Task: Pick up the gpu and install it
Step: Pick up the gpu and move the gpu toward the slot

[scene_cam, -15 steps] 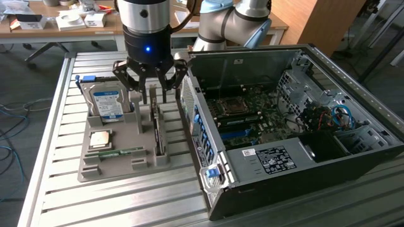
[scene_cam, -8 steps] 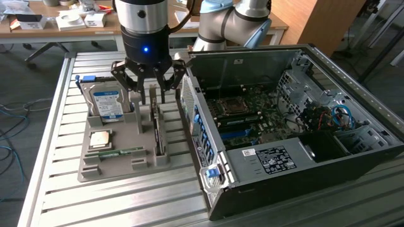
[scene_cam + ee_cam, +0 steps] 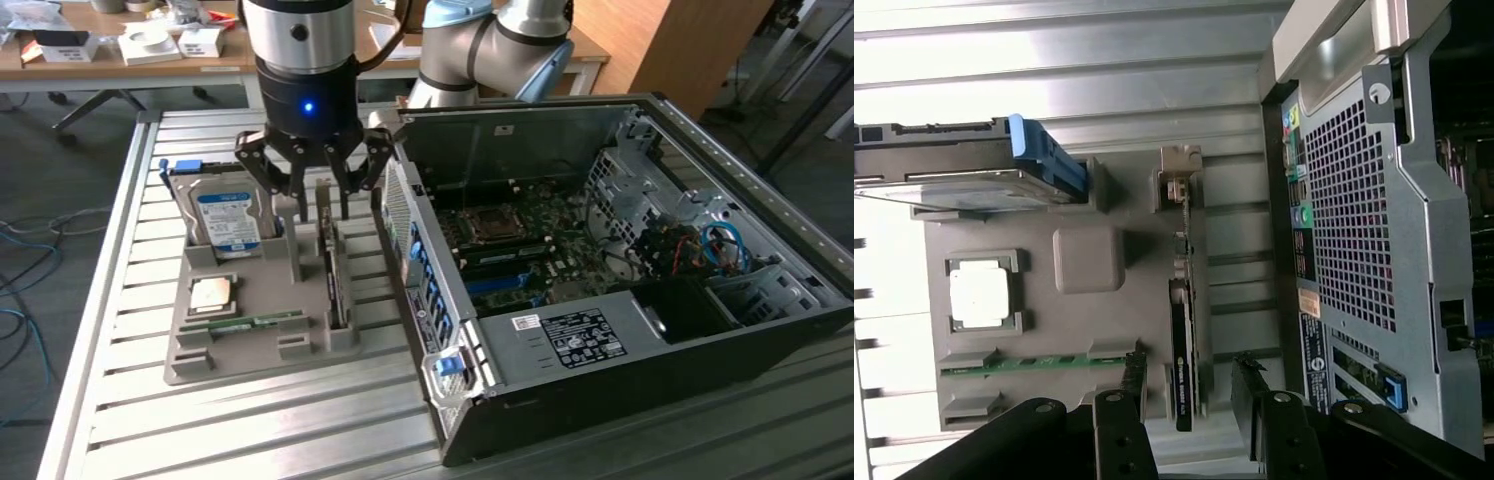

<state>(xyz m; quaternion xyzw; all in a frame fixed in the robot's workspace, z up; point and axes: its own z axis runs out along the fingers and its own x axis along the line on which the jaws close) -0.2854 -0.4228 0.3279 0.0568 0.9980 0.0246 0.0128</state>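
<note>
Directly beneath our wide-open gripper, the gpu stands on edge in its grey tray; we should straddle its top edge squarely, clear of the hard drive alongside.

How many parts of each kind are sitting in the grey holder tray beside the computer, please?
Hard drive: 1
Processor chip: 1
Memory stick: 1
Graphics card: 1
Total: 4
</note>
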